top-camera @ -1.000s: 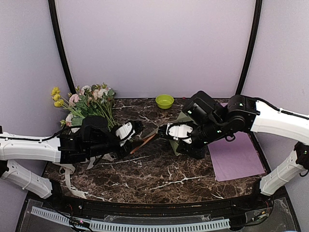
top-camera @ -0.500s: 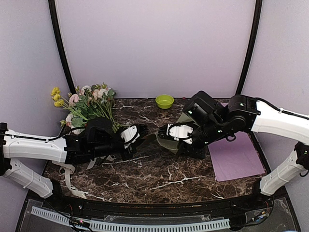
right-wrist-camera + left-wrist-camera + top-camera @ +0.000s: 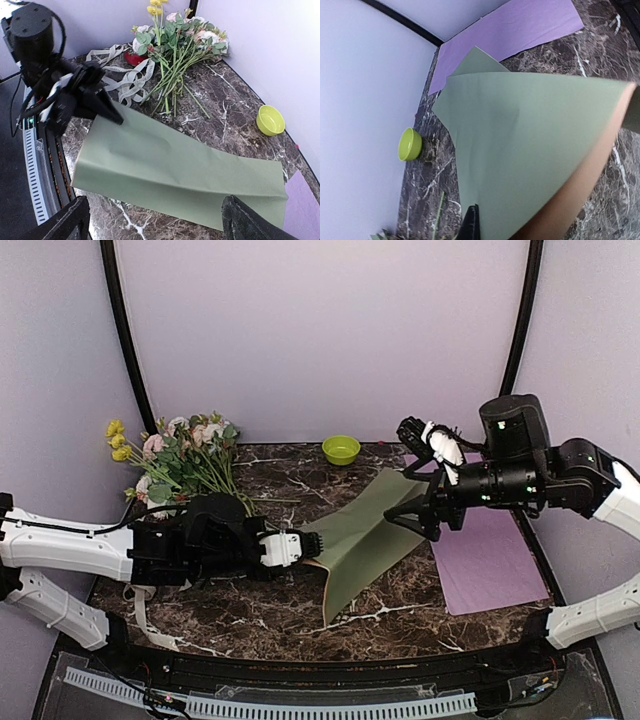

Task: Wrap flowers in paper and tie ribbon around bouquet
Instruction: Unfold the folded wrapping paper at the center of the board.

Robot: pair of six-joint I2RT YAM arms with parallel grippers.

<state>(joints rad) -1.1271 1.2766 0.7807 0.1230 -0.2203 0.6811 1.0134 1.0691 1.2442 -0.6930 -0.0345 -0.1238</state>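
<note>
The sage-green paper [image 3: 362,532] lies spread across the table's middle, one end lifted so its peach-tan underside [image 3: 580,192] shows. My left gripper [image 3: 300,546] is shut on that paper's near-left corner; in the right wrist view the left gripper [image 3: 108,113] pinches the same corner. Only one dark finger [image 3: 471,223] shows beside the sheet in the left wrist view. My right gripper [image 3: 413,521] hangs open above the paper's right end, holding nothing, its fingers [image 3: 59,223] wide apart. The flowers [image 3: 186,462] lie at the back left. The ribbon [image 3: 126,76] lies loose beside their stems.
A lime-green bowl [image 3: 341,449] stands at the back centre. A flat purple sheet [image 3: 488,565] lies on the right side, under the paper's far corner. Part of the ribbon [image 3: 140,616] trails toward the near-left edge. Flat pale lilac walls stand at the back and sides of the table.
My right gripper let go of the paper, opened wide and rose back to the right. The crumpled paper opened out but is still bent. My left gripper closed on its corner and shifted slightly right.
</note>
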